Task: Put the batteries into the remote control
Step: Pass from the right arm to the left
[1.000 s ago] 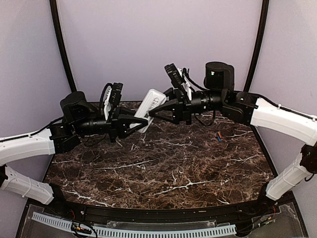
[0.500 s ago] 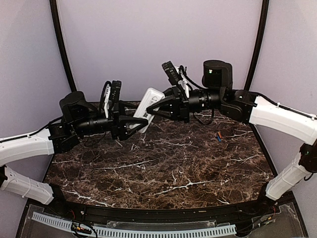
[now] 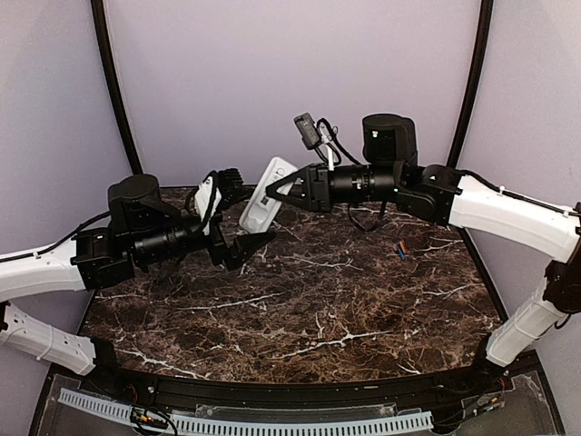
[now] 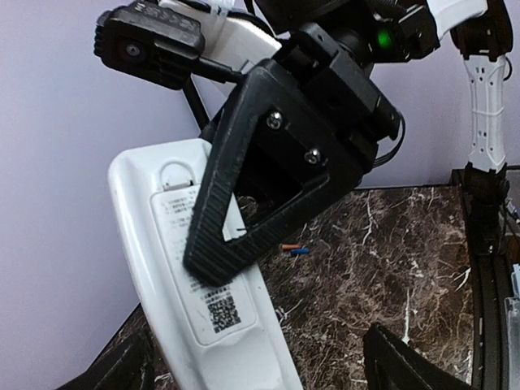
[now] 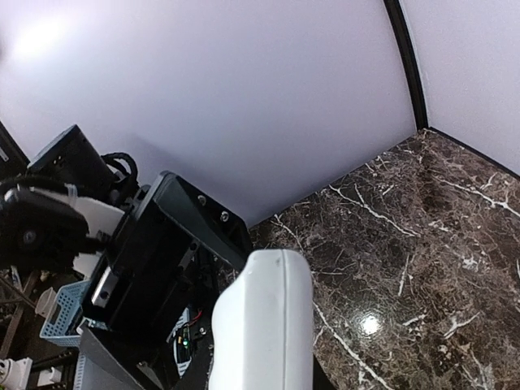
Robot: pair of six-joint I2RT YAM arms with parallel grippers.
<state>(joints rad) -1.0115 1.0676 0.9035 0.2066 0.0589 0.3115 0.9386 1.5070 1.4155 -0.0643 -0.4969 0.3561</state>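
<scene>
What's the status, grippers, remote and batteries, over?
Right gripper shut on remote control, held above table. Left gripper open just below it. Batteries lying on table, right side, not loaded. Nothing blocking them.

We have the remote control [image 3: 266,195] up off the table [image 3: 318,309], toward the back and left of centre, tilted with its upper end leaning right. The right gripper [image 3: 275,192] reaches in from the right, and its fingers [image 4: 244,203] clamp across the remote's upper half. Below and to the left sits the left gripper [image 3: 247,247], its fingers [image 4: 406,366] spread wide on either side of the remote's lower end. Over toward the table's right edge we see the batteries [image 3: 399,250], lying side by side on the table, well apart from the remote.
</scene>
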